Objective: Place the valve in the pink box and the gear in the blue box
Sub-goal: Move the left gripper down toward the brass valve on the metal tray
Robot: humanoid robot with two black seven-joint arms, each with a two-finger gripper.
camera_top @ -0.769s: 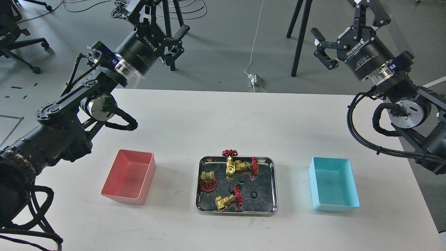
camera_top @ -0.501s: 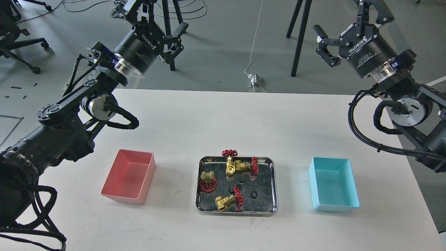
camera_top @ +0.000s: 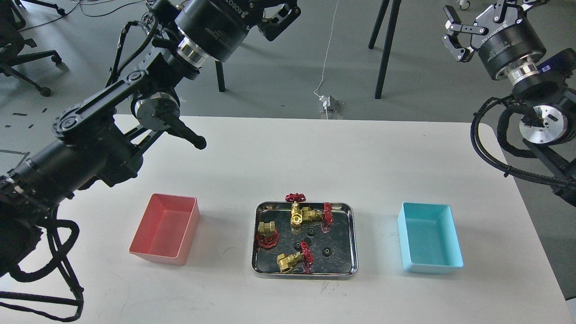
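Observation:
Four brass valves with red handwheels lie in a shiny steel tray (camera_top: 305, 273) at the table's middle: one at the back (camera_top: 296, 215), one beside it (camera_top: 315, 214), one at the left (camera_top: 268, 231), one at the front (camera_top: 290, 261). Small black gears (camera_top: 327, 251) lie among them. The pink box (camera_top: 165, 227) stands left of the tray and the blue box (camera_top: 429, 243) right of it; both are empty. My left gripper (camera_top: 272, 9) is high above the table's far left, open, partly cut off by the top edge. My right gripper (camera_top: 477, 20) is high at the far right, open and empty.
The white table (camera_top: 270, 153) ends at the back and at the right. Behind it on the grey floor are black tripod legs (camera_top: 384, 49), a white cable with a power strip (camera_top: 329, 104), and an office chair (camera_top: 18, 49) at far left.

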